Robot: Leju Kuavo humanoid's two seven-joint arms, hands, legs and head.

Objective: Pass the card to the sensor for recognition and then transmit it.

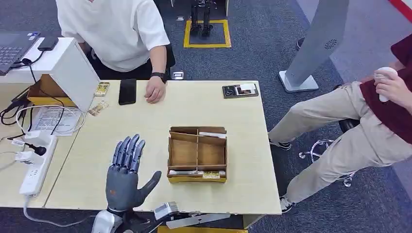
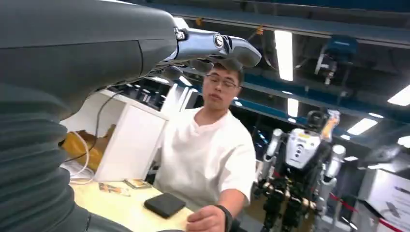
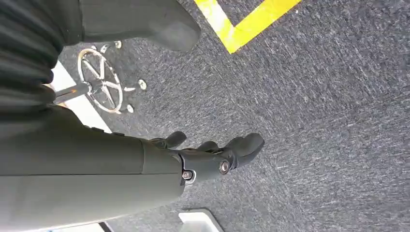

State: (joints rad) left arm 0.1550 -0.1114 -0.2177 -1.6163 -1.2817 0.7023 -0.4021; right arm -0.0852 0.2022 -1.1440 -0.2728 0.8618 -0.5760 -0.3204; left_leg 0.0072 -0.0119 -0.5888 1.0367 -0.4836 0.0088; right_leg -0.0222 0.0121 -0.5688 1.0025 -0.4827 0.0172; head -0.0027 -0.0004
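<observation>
Left hand (image 1: 125, 172) hovered tilted upward over the near table (image 1: 145, 126) edge, fingers together and thumb out, holding nothing; cards (image 1: 197, 172) lay in the front slot of the wooden box (image 1: 197, 154) just beside it. Right hand (image 3: 212, 154) hung over the carpet, fingers extended, empty. Across the table I noted a person's hand (image 1: 154, 90) beside a black phone (image 1: 127, 91).

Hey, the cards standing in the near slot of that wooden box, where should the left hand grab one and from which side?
Probably by its top edge, from straight above. The cards stand on edge in the narrow front slot of the wooden box, so only their upper edges are exposed. The left hand hovers with its fingers together, beside the box.
</observation>
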